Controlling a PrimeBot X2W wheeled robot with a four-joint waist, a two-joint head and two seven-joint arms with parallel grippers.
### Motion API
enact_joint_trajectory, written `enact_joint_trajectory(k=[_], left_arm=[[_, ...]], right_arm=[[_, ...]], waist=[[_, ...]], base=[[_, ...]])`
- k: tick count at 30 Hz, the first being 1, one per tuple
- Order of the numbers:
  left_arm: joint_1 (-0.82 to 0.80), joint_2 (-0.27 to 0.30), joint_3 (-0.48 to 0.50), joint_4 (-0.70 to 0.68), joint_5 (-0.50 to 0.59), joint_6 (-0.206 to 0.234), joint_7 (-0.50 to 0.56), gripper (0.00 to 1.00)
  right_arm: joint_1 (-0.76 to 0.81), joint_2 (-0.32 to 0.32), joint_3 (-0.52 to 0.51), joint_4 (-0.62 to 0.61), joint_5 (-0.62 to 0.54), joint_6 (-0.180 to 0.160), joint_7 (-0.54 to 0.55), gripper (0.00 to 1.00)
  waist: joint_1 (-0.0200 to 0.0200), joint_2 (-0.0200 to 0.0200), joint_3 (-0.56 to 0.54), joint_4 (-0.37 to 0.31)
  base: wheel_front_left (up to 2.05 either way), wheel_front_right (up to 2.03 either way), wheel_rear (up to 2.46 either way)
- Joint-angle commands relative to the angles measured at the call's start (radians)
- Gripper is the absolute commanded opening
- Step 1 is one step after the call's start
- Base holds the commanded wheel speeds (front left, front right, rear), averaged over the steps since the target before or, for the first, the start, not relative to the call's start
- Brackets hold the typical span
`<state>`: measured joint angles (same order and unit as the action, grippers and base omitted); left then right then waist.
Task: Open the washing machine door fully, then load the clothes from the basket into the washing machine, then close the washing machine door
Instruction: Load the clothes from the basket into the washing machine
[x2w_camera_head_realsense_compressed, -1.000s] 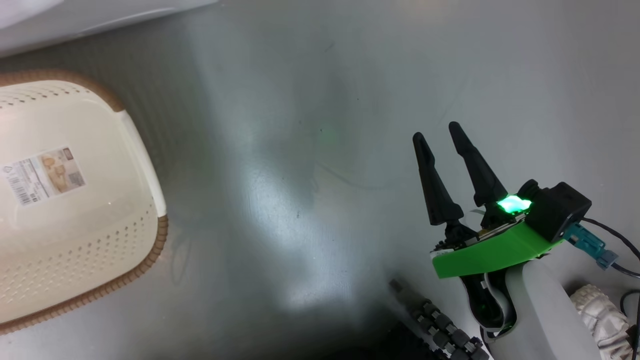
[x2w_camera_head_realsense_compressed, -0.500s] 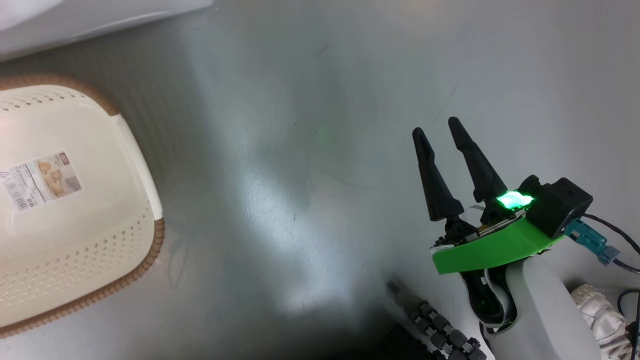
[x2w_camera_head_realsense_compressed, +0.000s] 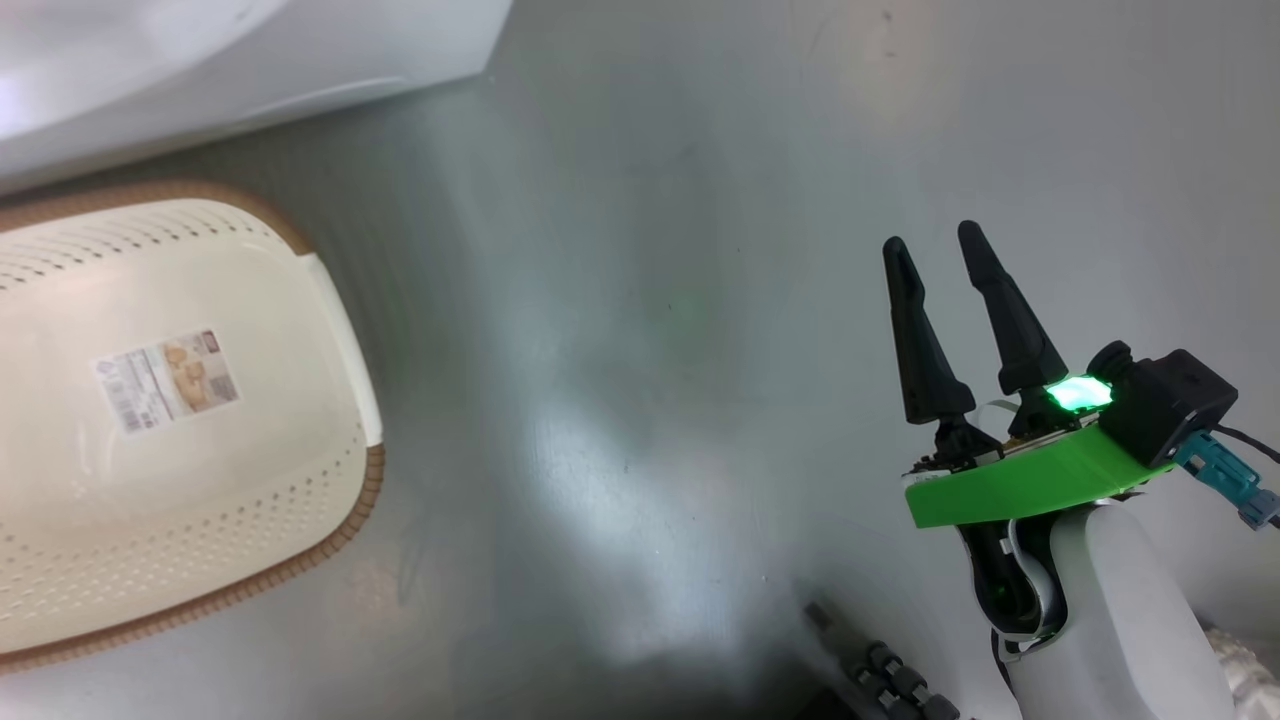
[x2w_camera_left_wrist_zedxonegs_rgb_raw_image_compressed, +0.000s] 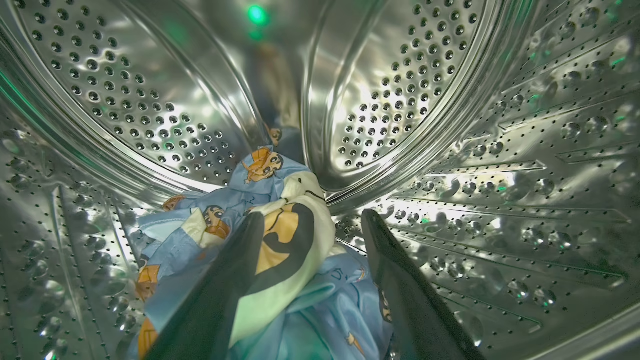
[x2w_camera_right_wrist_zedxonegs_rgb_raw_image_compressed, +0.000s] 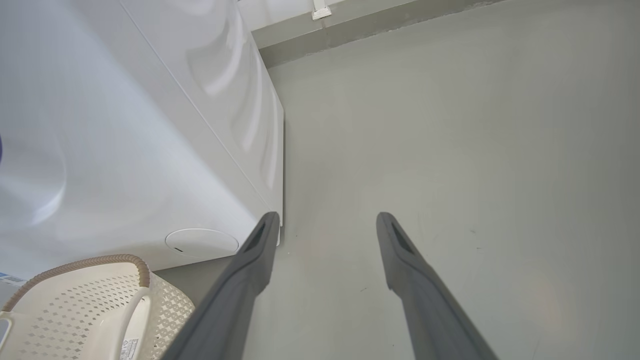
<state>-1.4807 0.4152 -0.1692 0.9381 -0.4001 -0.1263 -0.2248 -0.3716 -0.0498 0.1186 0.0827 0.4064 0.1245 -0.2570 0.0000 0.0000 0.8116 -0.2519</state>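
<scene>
My left gripper (x2w_camera_left_wrist_zedxonegs_rgb_raw_image_compressed: 312, 215) is inside the washing machine's steel perforated drum (x2w_camera_left_wrist_zedxonegs_rgb_raw_image_compressed: 150, 100), open. The clothes (x2w_camera_left_wrist_zedxonegs_rgb_raw_image_compressed: 280, 235), light blue with orange-brown cartoon faces and a white part, lie heaped on the drum bottom between and under its fingers, and the white part rests against one finger. The cream perforated basket (x2w_camera_head_realsense_compressed: 330, 535) stands on the floor at the left with nothing in it, just before the white washing machine (x2w_camera_head_realsense_compressed: 200, 50). My right gripper (x2w_camera_head_realsense_compressed: 932, 235) hangs open over bare floor, well right of the basket. The washing machine door is out of view.
Glossy grey floor (x2w_camera_head_realsense_compressed: 640, 400) spreads between basket and right arm. A dark ribbed part (x2w_camera_head_realsense_compressed: 880, 670) lies at the bottom edge. In the right wrist view the machine's corner (x2w_camera_right_wrist_zedxonegs_rgb_raw_image_compressed: 280, 150), its round lower cap (x2w_camera_right_wrist_zedxonegs_rgb_raw_image_compressed: 201, 242) and the basket (x2w_camera_right_wrist_zedxonegs_rgb_raw_image_compressed: 75, 305) sit left of my right gripper (x2w_camera_right_wrist_zedxonegs_rgb_raw_image_compressed: 327, 215).
The whole head picture has shifted right and down, so the camera has moved. Basket and right gripper keep their spacing, and the right gripper stays open.
</scene>
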Motion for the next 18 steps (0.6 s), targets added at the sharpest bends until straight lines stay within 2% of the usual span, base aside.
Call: enact_joint_trajectory(k=[1,11,18], left_arm=[[0.023,0.042,0.004,-0.029,-0.004,0.001,-0.008,1.00],[0.208,0.011,0.027,-0.118,-0.021,0.021,-0.035,1.00],[0.419,-0.006,0.095,-0.277,-0.020,0.047,-0.037,1.00]], right_arm=[[0.033,0.000,0.016,-0.016,-0.004,0.006,-0.005,1.00],[0.048,0.000,-0.021,-0.003,0.002,0.006,-0.005,1.00],[0.069,0.000,-0.034,0.025,-0.019,0.006,-0.005,1.00]], waist=[[0.0000,0.0000,-0.027,0.017],[0.0000,0.0000,-0.124,0.038],[0.0000,0.0000,-0.217,0.049]], base=[[0.00,0.00,0.00],[0.00,0.00,0.00],[0.00,0.00,0.00]])
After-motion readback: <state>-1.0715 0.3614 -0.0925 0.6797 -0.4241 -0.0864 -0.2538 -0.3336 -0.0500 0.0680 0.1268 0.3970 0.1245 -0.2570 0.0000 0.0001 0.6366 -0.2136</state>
